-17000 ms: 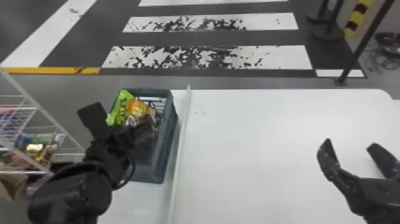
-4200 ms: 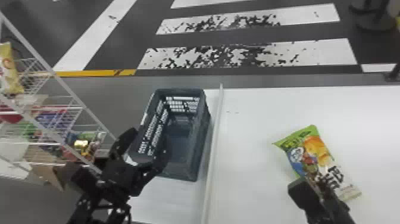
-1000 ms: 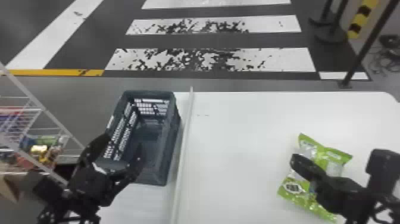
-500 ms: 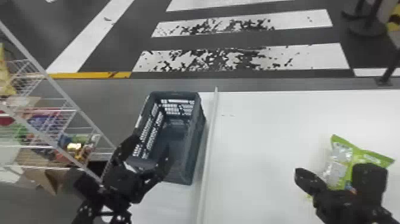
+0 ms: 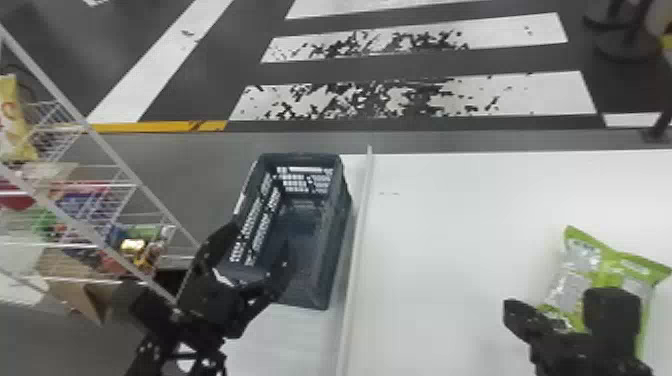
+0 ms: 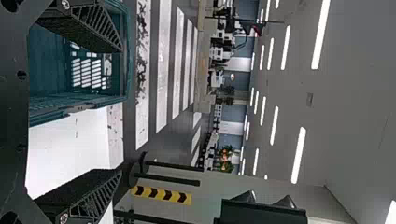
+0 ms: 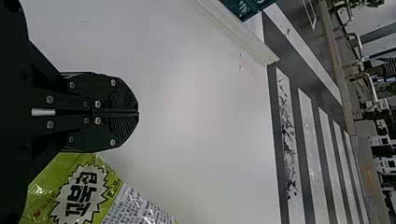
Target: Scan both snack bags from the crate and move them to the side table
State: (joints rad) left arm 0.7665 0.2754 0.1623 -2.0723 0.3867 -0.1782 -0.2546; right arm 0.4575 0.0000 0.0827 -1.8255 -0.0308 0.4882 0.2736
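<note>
The snack bag (image 7: 70,186) lay just right of the nearer right gripper (image 7: 138,112), whose fingers met on nothing; the left gripper (image 6: 121,111) stood open.

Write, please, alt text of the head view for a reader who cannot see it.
A green snack bag lies on a white table, partly behind the right gripper. Across a raised strip stands a dark crate, seemingly empty, the left gripper at its near end, with a wire rack farther left.
</note>
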